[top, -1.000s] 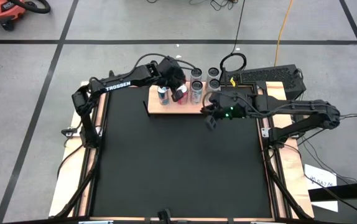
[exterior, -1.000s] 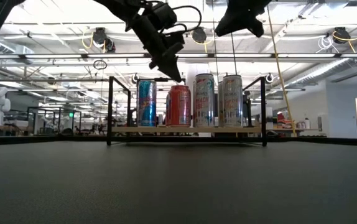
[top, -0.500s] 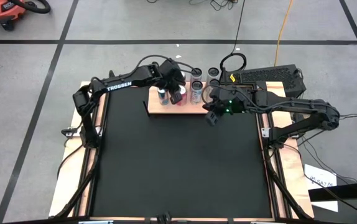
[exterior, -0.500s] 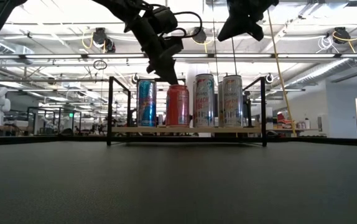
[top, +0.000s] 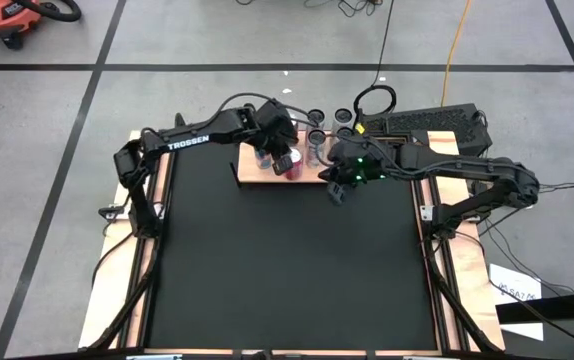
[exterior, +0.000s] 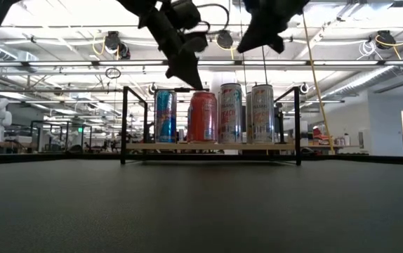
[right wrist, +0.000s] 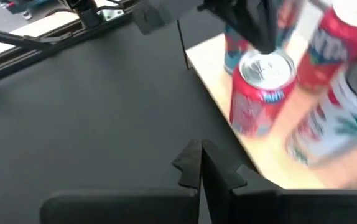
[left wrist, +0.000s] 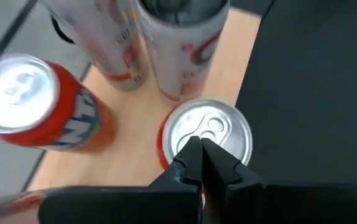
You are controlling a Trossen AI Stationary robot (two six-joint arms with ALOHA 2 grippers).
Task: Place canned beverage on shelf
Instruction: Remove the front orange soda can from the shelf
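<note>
The shelf (top: pixel 252 172), a small light-wood board with black side brackets, stands at the black mat's far edge. On it, in the low view, stand a blue can (exterior: pixel 165 116), a red can (exterior: pixel 203 117) and two tall white cans (exterior: pixel 231 112) (exterior: pixel 262 112). My left gripper (left wrist: pixel 200 144) is shut and sits on top of the red can (top: pixel 290 166). My right gripper (top: pixel 335 194) is shut and hangs in the air over the mat by the shelf's near right corner, touching nothing. The right wrist view shows a second red can (right wrist: pixel 346 31) farther back. My left gripper has its shut fingertips (left wrist: pixel 194 152) down on the red can's silver lid (left wrist: pixel 219 127), beside the pull tab. The fingers come from above, slanting down from the far left. The can stands upright with its base on the shelf board (left wrist: pixel 135 137).
Several more cans (top: pixel 344 120) stand farther back on the shelf. The wide black mat (top: pixel 287 270) stretches from the shelf to the table's near edge. Light-wood strips (top: pixel 117 290) edge the table.
My left gripper has moved toward the table's near edge, still shut. The red can under it has slid upright across the shelf board toward the board's near edge. My right gripper has drifted a little toward the table's left, nearer the shelf.
</note>
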